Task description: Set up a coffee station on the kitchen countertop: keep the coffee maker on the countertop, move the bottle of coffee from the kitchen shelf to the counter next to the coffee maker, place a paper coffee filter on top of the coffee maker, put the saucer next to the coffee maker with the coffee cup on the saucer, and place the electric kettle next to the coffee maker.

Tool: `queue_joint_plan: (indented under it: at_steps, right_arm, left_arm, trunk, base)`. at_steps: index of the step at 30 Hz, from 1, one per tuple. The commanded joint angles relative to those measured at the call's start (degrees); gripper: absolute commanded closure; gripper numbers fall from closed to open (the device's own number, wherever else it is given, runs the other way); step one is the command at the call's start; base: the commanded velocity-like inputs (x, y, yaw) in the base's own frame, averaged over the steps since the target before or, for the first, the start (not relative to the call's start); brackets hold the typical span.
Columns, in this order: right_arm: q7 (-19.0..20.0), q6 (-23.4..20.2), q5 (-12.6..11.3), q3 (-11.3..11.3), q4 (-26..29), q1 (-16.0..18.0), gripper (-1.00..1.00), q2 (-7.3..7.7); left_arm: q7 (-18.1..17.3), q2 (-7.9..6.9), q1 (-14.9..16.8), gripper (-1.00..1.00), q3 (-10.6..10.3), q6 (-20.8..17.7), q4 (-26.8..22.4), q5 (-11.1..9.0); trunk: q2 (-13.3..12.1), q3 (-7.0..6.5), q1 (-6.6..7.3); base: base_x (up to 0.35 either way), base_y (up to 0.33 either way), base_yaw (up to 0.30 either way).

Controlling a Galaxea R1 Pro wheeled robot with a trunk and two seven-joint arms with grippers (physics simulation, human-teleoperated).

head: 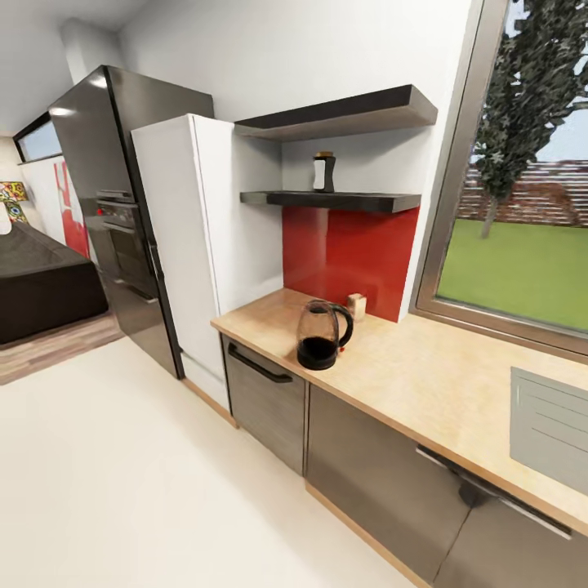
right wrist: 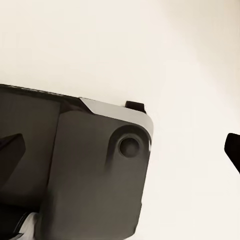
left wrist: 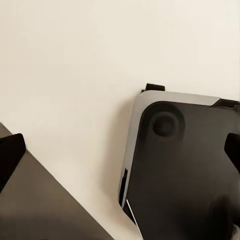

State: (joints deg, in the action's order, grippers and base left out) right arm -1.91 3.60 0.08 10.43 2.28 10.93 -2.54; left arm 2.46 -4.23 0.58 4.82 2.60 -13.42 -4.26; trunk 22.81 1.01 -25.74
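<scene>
On the light wooden table (head: 425, 384), near its left end, a dark glass electric kettle (head: 321, 334) stands upright, with a small beige block (head: 356, 306) just behind it against the red backsplash (head: 351, 253). Above, a white-labelled dark coffee bottle (head: 324, 171) stands on the lower black wall shelf (head: 335, 199). Both wrist cameras look down at pale floor (left wrist: 75, 65) and the robot's dark base (left wrist: 185, 170); each claw's fingertips sit wide apart, holding nothing.

My head cam looks down along the countertop (head: 425, 384), kettle (head: 321, 335) in mid-distance, shelf (head: 335, 198) further back. Both wrist cams point straight down, close over the pale floor (left wrist: 75, 75) and robot base (right wrist: 90, 170), which they share.
</scene>
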Motion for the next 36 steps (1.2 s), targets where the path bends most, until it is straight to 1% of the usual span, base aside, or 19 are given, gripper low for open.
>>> queue_joint_plan:
  at_steps: [1, 26, 36]
  right_arm:
    - [-0.20, 0.18, 0.01, 0.29, -0.08, 0.05, -1.00, -0.01]
    - [-0.20, 0.18, 0.01, 0.29, -0.08, 0.05, -1.00, -0.01]
    - [-0.20, 0.18, 0.01, 0.25, -0.08, 0.05, -1.00, -0.01]
  left_arm:
    - [0.00, 0.01, 0.04, -1.00, 0.02, 0.20, 0.06, -0.43]
    - [0.00, 0.01, 0.07, -1.00, 0.02, 0.21, 0.06, -0.47]
    - [0.00, 0.01, 0.05, -1.00, 0.02, 0.21, 0.06, -0.49]
  trunk:
    - [0.10, 0.11, -0.05]
    - [0.10, 0.11, -0.05]
    - [0.10, 0.11, -0.05]
  base:
    - [0.172, 0.299, 0.000]
    - [0.177, 0.299, -0.004]
    - [0.181, 0.299, -0.233]
